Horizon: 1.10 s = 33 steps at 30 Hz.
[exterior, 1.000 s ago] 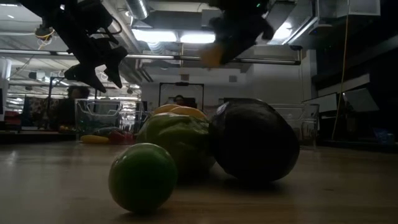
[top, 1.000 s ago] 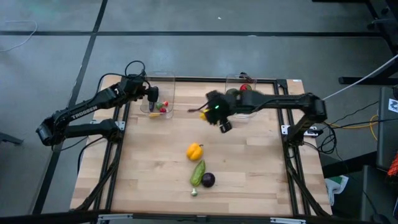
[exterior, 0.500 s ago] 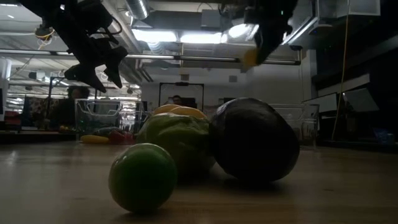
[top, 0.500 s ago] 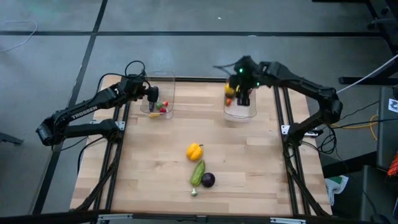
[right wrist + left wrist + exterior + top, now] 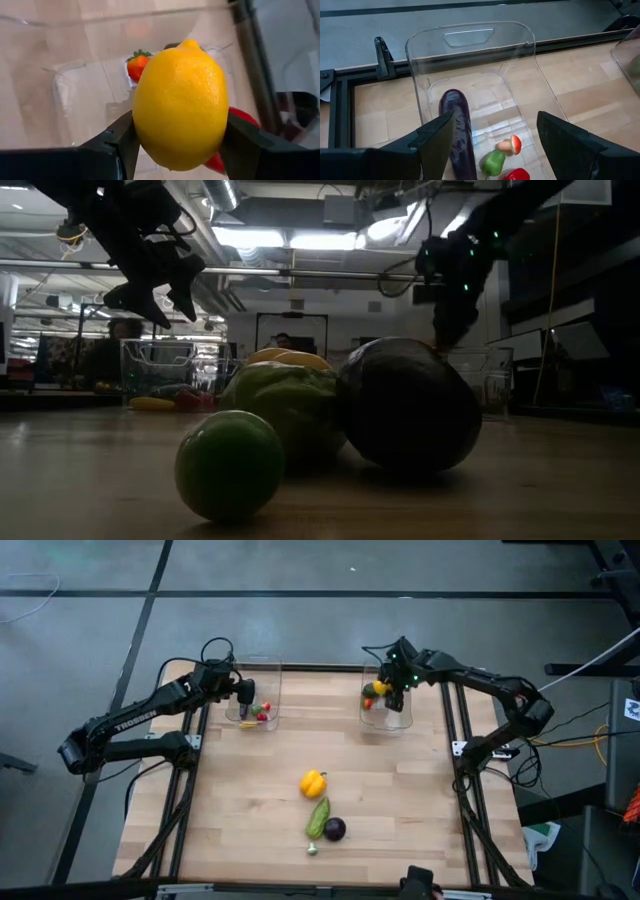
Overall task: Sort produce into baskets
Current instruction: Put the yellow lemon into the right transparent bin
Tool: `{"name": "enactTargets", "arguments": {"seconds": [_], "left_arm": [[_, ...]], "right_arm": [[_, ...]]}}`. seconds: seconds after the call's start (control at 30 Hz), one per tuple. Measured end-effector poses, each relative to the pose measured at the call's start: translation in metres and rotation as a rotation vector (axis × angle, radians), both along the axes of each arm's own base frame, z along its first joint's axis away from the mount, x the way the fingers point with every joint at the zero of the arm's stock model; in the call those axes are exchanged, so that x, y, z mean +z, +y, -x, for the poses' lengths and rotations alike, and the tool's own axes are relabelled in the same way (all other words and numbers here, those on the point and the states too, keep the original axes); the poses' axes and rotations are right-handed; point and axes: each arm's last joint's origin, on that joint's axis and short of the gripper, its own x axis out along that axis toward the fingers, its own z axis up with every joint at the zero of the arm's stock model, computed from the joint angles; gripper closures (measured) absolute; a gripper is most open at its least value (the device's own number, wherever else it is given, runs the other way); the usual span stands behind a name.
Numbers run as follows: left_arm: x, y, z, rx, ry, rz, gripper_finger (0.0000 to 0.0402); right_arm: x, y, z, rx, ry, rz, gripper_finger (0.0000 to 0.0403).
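Right gripper (image 5: pixel 175 145): it gripped a lemon (image 5: pixel 180 102) between both fingers and hung over the right bin (image 5: pixel 386 712) at the far side of the table (image 5: pixel 250 800).
Lemon: it sat squarely in the jaws, above the bin's floor and not yet let go; in the high view it showed as a yellow spot (image 5: pixel 380 689) at the bin's far end.
Right bin, contents: a strawberry (image 5: pixel 138 65) and a red piece (image 5: pixel 235 135), partly hidden behind the lemon, lay below.
Left gripper (image 5: pixel 492 137): its fingers stood apart, holding nothing, poised over the left bin (image 5: pixel 470 65).
Left bin, contents: an eggplant (image 5: pixel 459 127), a small green piece (image 5: pixel 493 162), a tiny red-capped piece (image 5: pixel 511 145) and another red piece (image 5: pixel 517 175) lay on its floor.
Still on the table: a yellow pepper (image 5: pixel 313 782), a green cucumber (image 5: pixel 318 817), a purple round piece (image 5: pixel 335 829) and a small pale green piece (image 5: pixel 312 849) lay close together near the middle, well apart from both bins.
Step in hand: by the look of it, the drop of the lemon into the right bin.
Next move: it likely called for the right fingers to spread so the lemon fell inside the walls, then a reach toward the cluster at mid-table.
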Motion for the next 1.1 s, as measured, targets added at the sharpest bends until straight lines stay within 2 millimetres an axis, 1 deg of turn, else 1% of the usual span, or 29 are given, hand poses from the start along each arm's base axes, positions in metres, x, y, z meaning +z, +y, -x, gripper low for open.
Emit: {"name": "enactTargets", "arguments": {"seconds": [0.1,0.23,0.57,0.67,1.0,1.1], "left_arm": [[0.000,0.000,0.000,0.000,0.000,0.000,0.0125],[0.000,0.000,0.000,0.000,0.000,0.000,0.0125],[0.000,0.000,0.000,-0.004,0.005,-0.002,0.0125],[0.000,0.000,0.000,-0.004,0.005,-0.002,0.0125],[0.000,0.000,0.000,-0.005,0.005,-0.002,0.0125],[0.000,0.000,0.000,-0.004,0.005,-0.002,0.0125]], "right_arm": [[-0.019,0.003,0.003,0.000,-0.002,0.005,0.0187],[-0.036,0.006,0.007,0.000,-0.003,0.008,0.0187],[-0.059,0.012,0.013,0.002,-0.015,0.022,0.0187],[-0.062,0.012,0.013,0.002,-0.024,0.030,0.0187],[-0.062,0.012,0.013,0.002,-0.030,0.036,0.0187],[-0.062,0.011,0.013,-0.014,-0.008,0.058,0.0187]]}}
